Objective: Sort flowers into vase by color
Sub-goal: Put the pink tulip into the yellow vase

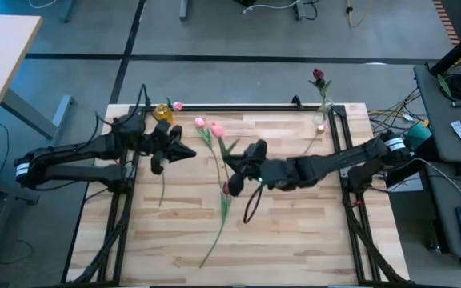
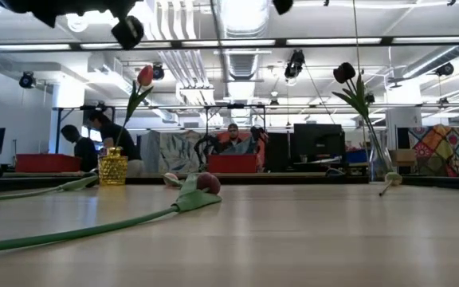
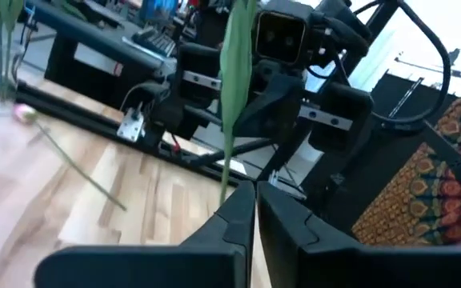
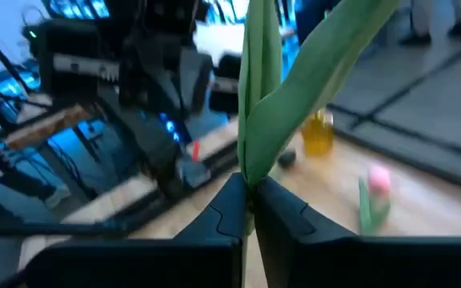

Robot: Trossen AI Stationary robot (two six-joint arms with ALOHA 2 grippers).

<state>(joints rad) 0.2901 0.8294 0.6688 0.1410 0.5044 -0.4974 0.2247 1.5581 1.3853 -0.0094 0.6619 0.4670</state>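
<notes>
Two vases are placed at the far edge of the desk: the left vase near the left corner, the right vase near the right corner, one flower standing in each. Between them, several tulips are laid on the middle of the desk.

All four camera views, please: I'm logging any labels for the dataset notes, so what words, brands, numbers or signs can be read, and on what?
None can be read in any view.
Yellow vase: no label shows.
Clear vase: no label shows.
Screens and red bins in the room behind the table: any markings are too small to read.
White tag on the frame rail: blurred, no text legible.
</notes>
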